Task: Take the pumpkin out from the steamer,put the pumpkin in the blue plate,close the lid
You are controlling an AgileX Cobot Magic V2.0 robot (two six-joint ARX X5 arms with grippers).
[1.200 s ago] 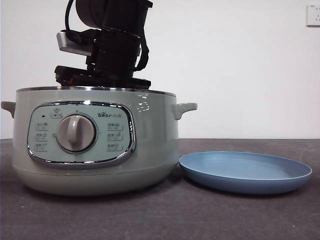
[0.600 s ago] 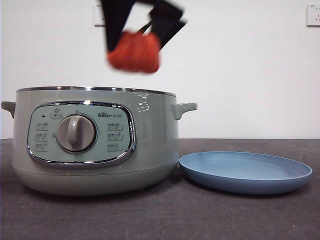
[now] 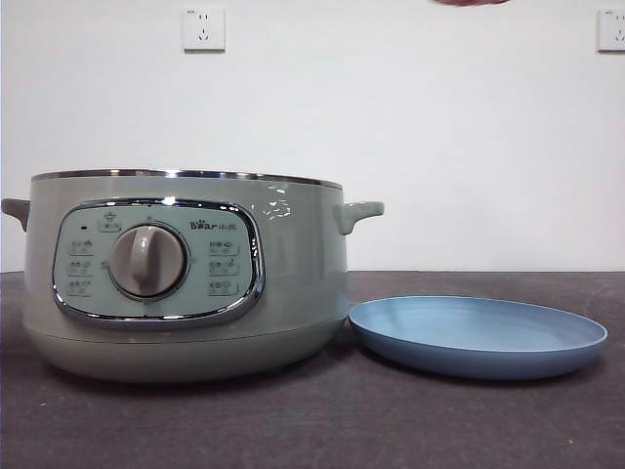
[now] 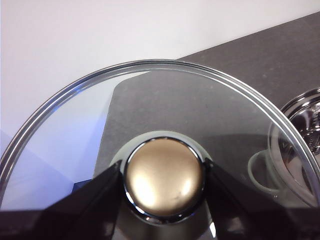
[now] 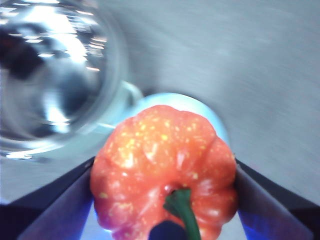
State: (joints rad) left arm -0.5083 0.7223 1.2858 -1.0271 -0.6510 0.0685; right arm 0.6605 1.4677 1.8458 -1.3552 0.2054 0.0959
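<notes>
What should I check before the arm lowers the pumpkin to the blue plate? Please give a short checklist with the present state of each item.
1. Right gripper clamps the pumpkin between its jaws: ok.
2. Pumpkin clear of the steamer: ok, only its underside shows at the top edge of the front view.
3. Blue plate bare and ready beside the steamer: ok.
4. Pumpkin over the plate: cannot tell exactly; the blurred right wrist view shows the plate behind it.
5. Left gripper holds the lid by its knob, away from the pot: ok.
</notes>
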